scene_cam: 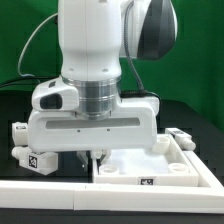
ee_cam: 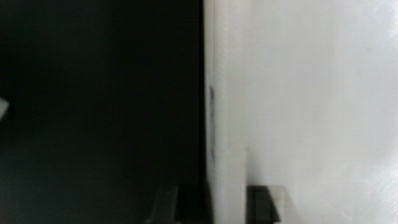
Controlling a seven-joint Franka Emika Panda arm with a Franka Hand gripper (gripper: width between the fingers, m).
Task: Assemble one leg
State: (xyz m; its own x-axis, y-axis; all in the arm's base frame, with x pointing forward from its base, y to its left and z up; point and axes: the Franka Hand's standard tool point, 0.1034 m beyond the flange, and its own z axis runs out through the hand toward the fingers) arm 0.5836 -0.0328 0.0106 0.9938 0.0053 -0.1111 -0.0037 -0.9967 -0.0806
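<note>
A leg [scene_cam: 24,150], a short white post with black-and-white tags, lies on the dark table at the exterior view's left, apart from my gripper. My gripper [scene_cam: 96,160] reaches straight down at the left rim of the large white tray-like piece [scene_cam: 150,162]. In the blurred wrist view my gripper [ee_cam: 222,206] has one finger [ee_cam: 180,206] on the dark table side and the other on the white piece [ee_cam: 311,100]. The fingers stand close together, shut on its rim.
A white wall [scene_cam: 40,190] runs along the front of the table, and the tray-like piece sits against it. A white raised part [scene_cam: 180,138] stands at the tray's far right. The arm's body hides the middle of the table.
</note>
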